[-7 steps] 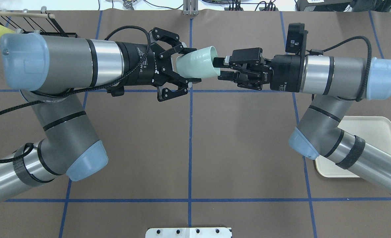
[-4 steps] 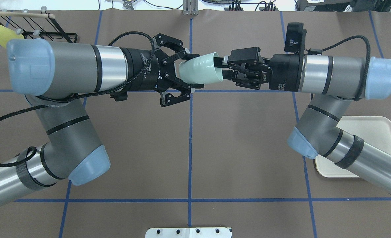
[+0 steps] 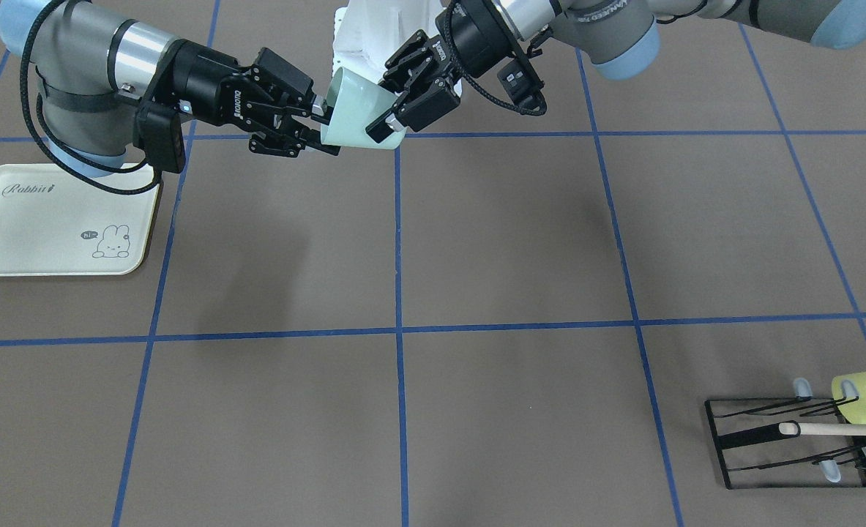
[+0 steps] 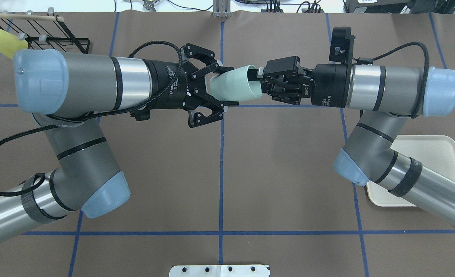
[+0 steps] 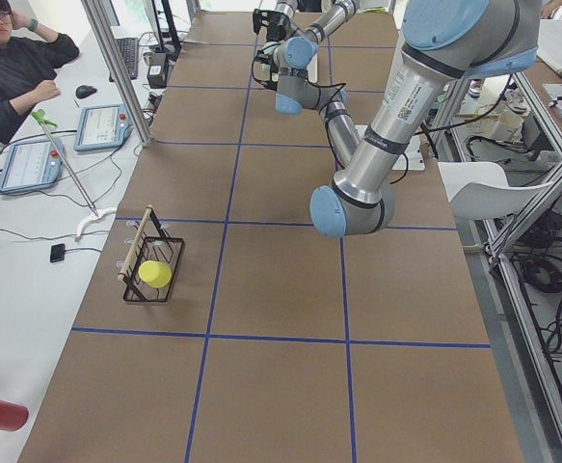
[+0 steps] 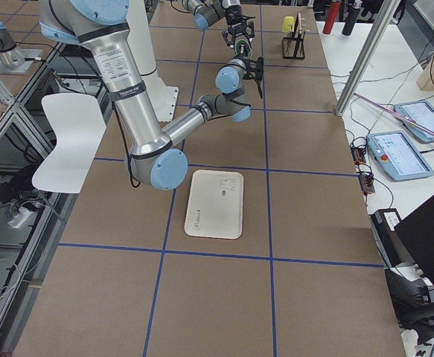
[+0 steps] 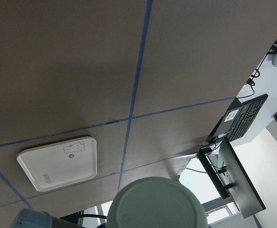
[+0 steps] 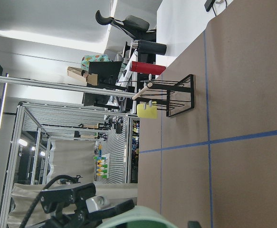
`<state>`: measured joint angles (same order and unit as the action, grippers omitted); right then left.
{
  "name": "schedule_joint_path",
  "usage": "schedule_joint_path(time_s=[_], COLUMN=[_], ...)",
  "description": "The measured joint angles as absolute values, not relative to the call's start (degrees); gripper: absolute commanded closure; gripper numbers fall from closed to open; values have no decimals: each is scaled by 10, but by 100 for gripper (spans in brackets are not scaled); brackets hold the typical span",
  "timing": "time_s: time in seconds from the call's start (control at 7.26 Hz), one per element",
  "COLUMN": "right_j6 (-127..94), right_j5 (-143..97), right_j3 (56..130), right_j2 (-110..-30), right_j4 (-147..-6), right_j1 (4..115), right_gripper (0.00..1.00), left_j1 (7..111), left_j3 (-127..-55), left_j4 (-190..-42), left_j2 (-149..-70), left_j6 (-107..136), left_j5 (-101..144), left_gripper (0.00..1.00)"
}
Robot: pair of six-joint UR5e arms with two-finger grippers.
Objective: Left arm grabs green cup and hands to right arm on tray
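Note:
The pale mint-green cup is held in the air on its side, mouth toward the right arm. My left gripper is shut on its base end, one finger on each side; it also shows in the front view. My right gripper faces it with its fingers apart at the cup's rim, one finger reaching into the mouth, one outside the wall. The cup's base fills the bottom of the left wrist view. The cream Rabbit tray lies empty under the right arm's elbow.
A black wire rack with a wooden dowel and a yellow-green cup stands at the far left corner. A white mount plate sits at the near edge. A person sits beyond the table's far side, near its right end.
My left arm has shifted the cup only slightly, and the right gripper has hardly moved. The cup's rim now sits between the right gripper's fingers.

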<state>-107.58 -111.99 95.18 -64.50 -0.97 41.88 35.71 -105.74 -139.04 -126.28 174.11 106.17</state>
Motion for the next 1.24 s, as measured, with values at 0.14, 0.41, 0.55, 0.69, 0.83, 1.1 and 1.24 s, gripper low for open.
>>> schedule_joint_path(time_s=[0.14, 0.41, 0.55, 0.69, 0.83, 1.1, 1.24], right_j6=[-1076, -1076, -1075, -1075, -1076, -1077, -1077], right_j5=[-1120, -1120, -1120, -1120, -1120, -1120, -1120], right_j3=[952, 952, 951, 951, 950, 948, 948], right_j2=[-645, -646, -646, -646, -646, -647, -649], right_j4=[-10, -10, -10, -10, -10, -10, -10], right_j1=[419, 418, 418, 418, 417, 418, 418], right_gripper=[74, 86, 100, 100, 100, 100, 100], left_j1=[357, 358, 358, 358, 358, 357, 357], left_j3=[-1057, -1058, -1059, -1059, -1059, -1057, -1057], left_j4=[-1391, -1391, -1390, -1390, -1391, -1392, -1392], left_j2=[-1262, -1262, -1262, -1262, -1262, -1261, -1261], left_j6=[1741, 1741, 1741, 1741, 1740, 1728, 1724], left_j5=[1062, 1062, 1062, 1062, 1062, 1062, 1062], left_gripper=[55, 55, 55, 25, 0, 0, 0])
